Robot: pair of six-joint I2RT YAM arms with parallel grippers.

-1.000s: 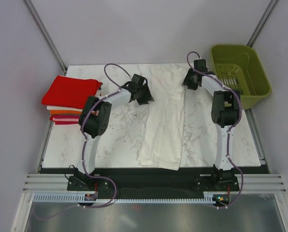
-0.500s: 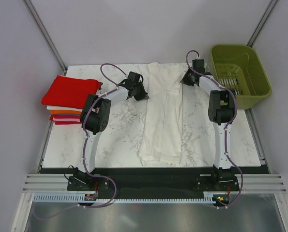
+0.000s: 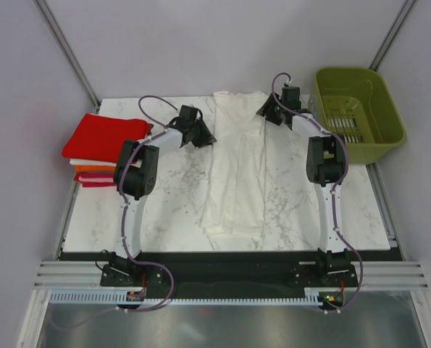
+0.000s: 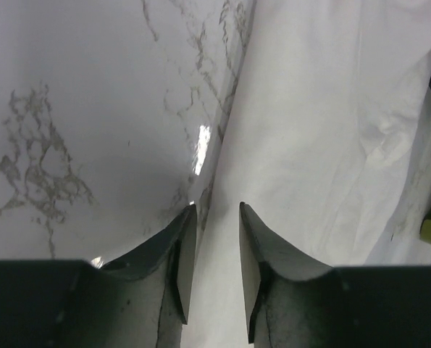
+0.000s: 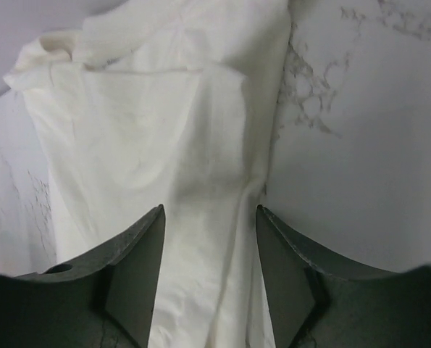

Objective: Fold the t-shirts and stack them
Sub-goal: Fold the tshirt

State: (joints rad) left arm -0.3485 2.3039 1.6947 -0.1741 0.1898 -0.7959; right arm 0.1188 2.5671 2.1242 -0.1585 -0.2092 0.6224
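A large white t-shirt (image 3: 237,163) lies as a long narrow strip down the middle of the marble table (image 3: 164,203), its collar end at the far edge. My left gripper (image 3: 204,136) sits at the strip's left edge near the top. In the left wrist view the left gripper (image 4: 216,209) is open, with the white t-shirt's (image 4: 316,123) edge lying loose below the gap. My right gripper (image 3: 264,112) is at the upper right edge. Its wrist view shows the right gripper (image 5: 209,209) open above the white t-shirt (image 5: 143,145). A stack of folded t-shirts (image 3: 103,138), red on top, rests at the left edge.
An olive-green plastic basket (image 3: 360,109) stands off the table's far right corner. Grey walls with metal posts close in the back and sides. The arm bases are bolted along the black near edge (image 3: 222,275).
Both grippers shut on the white t-shirt's top end, drew it toward the far edge and opened again. The strip now lies farther back and straighter.
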